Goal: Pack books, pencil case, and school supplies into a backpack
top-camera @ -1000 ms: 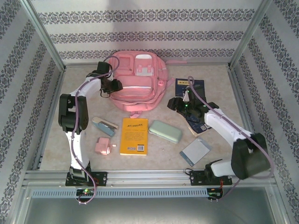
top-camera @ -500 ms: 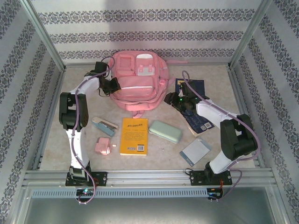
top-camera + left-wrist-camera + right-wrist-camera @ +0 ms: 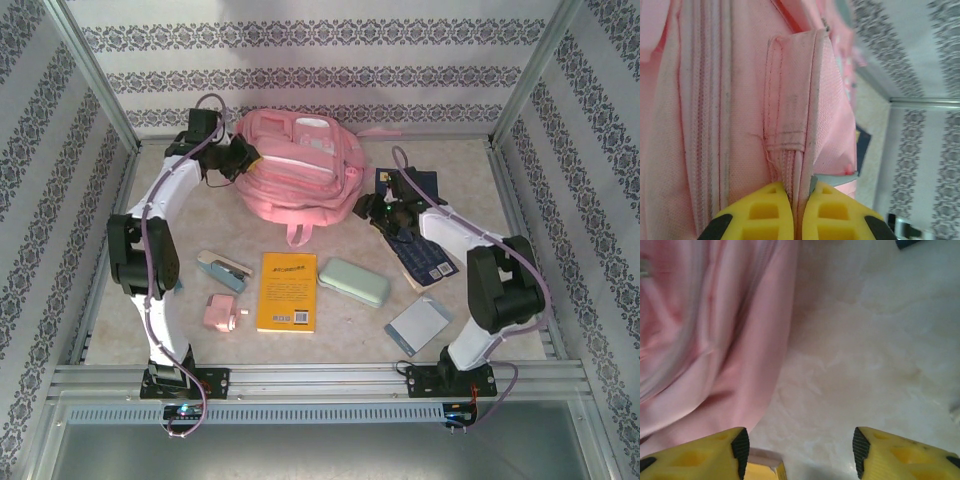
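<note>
Two navy books [image 3: 428, 262] — right arm [image 3: 452, 232] across | left claw [image 3: 797, 196] pinching backpack [image 3: 300, 190]

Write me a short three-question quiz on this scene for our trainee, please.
1. True or false: the left gripper is shut on the large pink fabric backpack.
2. Fill in: the right gripper has its jaws ____.
3. Which lies beside the yellow-orange paperback book, on the right gripper's side? A: pale mint-green oblong pencil case; B: small pink boxy item; C: little teal piece.
Key: 1 true; 2 open; 3 A.
</note>
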